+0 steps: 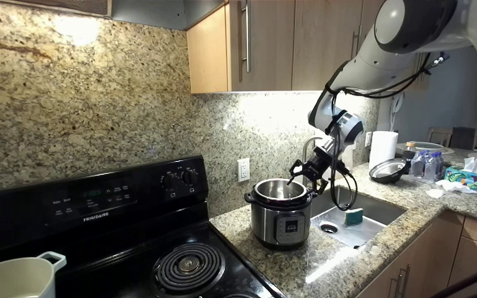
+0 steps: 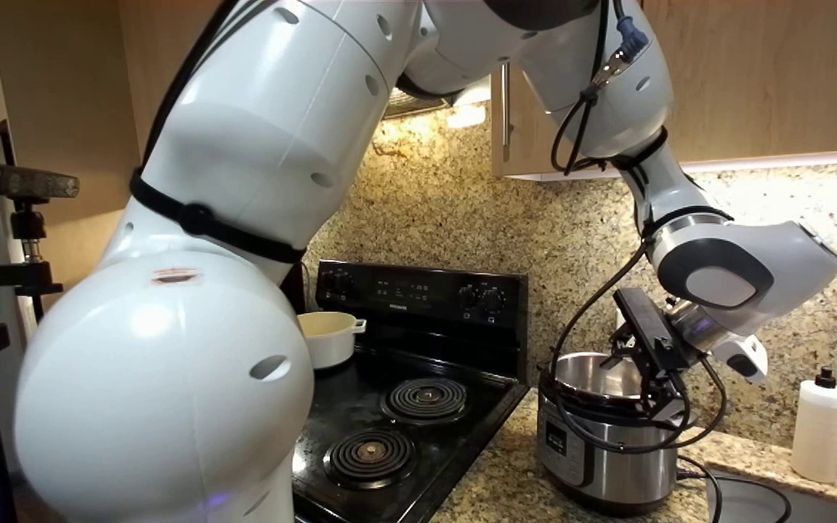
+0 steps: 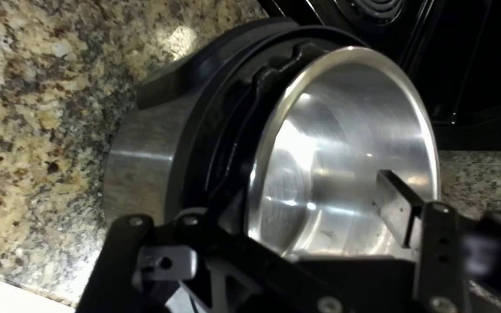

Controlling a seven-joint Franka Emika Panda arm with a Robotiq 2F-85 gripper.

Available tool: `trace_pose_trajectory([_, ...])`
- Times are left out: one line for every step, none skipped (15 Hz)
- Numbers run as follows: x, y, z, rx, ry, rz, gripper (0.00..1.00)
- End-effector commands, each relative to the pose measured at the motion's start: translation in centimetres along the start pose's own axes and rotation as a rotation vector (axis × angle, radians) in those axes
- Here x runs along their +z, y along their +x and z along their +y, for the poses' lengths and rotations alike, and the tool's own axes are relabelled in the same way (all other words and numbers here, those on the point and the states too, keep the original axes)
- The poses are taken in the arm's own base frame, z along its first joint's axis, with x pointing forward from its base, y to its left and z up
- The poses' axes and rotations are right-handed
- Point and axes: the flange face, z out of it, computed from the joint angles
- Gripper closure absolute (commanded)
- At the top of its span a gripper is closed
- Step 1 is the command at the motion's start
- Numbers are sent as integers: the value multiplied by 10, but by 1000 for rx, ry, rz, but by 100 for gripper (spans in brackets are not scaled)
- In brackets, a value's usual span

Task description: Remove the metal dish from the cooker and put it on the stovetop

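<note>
The shiny metal dish [image 1: 279, 189] sits inside the cooker [image 1: 261, 223], its rim just above the black collar; both also show in the other views. My gripper [image 3: 315, 209] comes down tilted over the dish's sink-side edge. In the wrist view one of its fingers [image 3: 393, 208] reaches into the dish, while the opposite one stands outside the wall, partly hidden behind its linkage. The jaws are apart with the dish's wall between them, and I see no firm contact. Left of the cooker in an exterior view lies the black stovetop [image 1: 118, 265] with its coil burner [image 1: 189, 265].
A cream-white handled pot [image 1: 19, 275] stands on the stovetop's far side. Right beside the cooker is the sink [image 1: 371, 238] with a sponge [image 1: 353, 216]. In an exterior view, a pump bottle [image 2: 819, 428] stands behind the sink. Loose cables hang from the wrist near the cooker.
</note>
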Motion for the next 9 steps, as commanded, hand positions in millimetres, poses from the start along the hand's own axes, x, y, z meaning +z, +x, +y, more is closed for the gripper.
trace_pose_trajectory([17,-3,-12,10,-55,-39,52])
trace_pose_trajectory([21,-4,-14,-2,-56,-45,58])
trace_pose_trajectory([23,-4,-15,-13,-58,-50,65])
trace_pose_trajectory([25,-5,-16,-22,-54,-50,70])
trace_pose_trajectory([26,-6,-17,-26,-50,-49,77])
trace_pose_trajectory([26,-7,-17,-30,-45,-45,83])
trace_pose_trajectory([23,-8,-18,-36,-41,-38,91])
trace_pose_trajectory([19,-9,-19,-41,-37,-25,94])
trace_pose_trajectory([16,-11,-19,-43,-35,-18,95])
